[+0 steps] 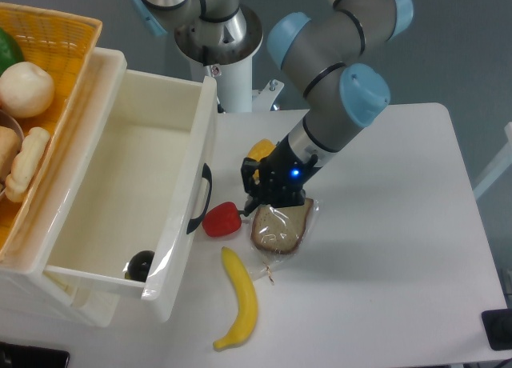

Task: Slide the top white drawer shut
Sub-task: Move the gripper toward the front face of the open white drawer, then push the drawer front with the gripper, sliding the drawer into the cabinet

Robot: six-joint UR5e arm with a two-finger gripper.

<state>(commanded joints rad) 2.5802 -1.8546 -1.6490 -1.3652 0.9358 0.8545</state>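
The top white drawer stands pulled far out of the cabinet toward the table, and its inside is open to view. Its black curved handle is on the front panel, facing right. A dark round object lies in its near corner. My gripper hangs well above the table just right of the handle, between a red pepper and a bagged slice of bread. It is not touching the drawer. Its fingers are dark and partly hidden, and they are closed.
An orange wicker basket with food sits on the cabinet top at the left. A banana lies on the table in front of the drawer. A yellow item shows behind the gripper. The white table stretches to the right.
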